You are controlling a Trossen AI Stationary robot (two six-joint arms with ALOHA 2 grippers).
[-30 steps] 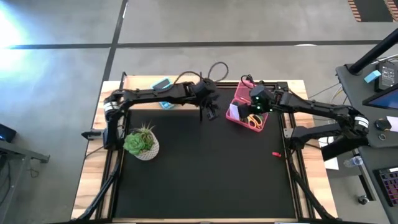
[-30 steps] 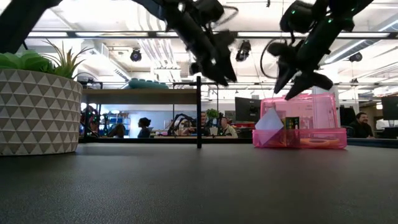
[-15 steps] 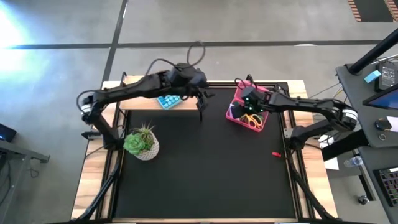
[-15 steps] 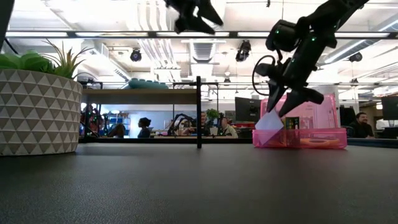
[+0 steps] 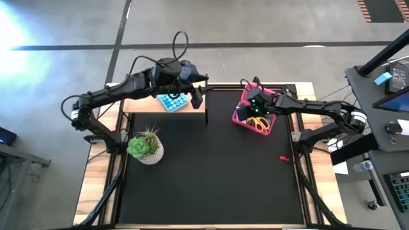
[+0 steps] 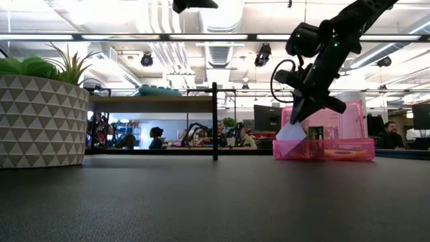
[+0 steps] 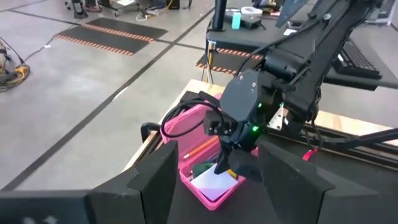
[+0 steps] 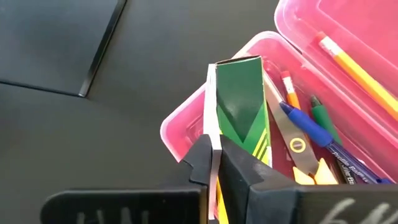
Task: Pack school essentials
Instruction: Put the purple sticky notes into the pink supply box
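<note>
A pink see-through case (image 5: 263,105) lies open at the table's far right. It holds yellow-handled scissors (image 8: 311,171), a blue pen (image 8: 311,134), green and orange pencils, an upright green box (image 8: 239,106) and a pale note pad (image 6: 290,132) leaning in the end nearest the table's middle. My right gripper (image 8: 216,162) reaches down into that end of the case and is shut on the pad. My left gripper (image 5: 197,97) hangs open and bare, high above the table's far edge. My right gripper pinches the note pad's thin upper edge (image 8: 210,124) between its two fingers, right beside the green box. The fingers slant down into the case from above and from the table's right. The pad leans against the case's end wall with its lower part inside the case.
A potted plant (image 5: 146,147) in a white patterned pot stands at the left. A light blue object (image 5: 172,101) lies on the far wooden strip. A thin black rod (image 6: 214,121) stands upright near the far middle. A small red thing (image 5: 284,158) lies at the right.
My left gripper has risen well above the table and drawn back from the upright rod toward the far edge, still open. My right gripper has dipped a little into the case's end and shut on the pad's edge. The pad has kept its place.
</note>
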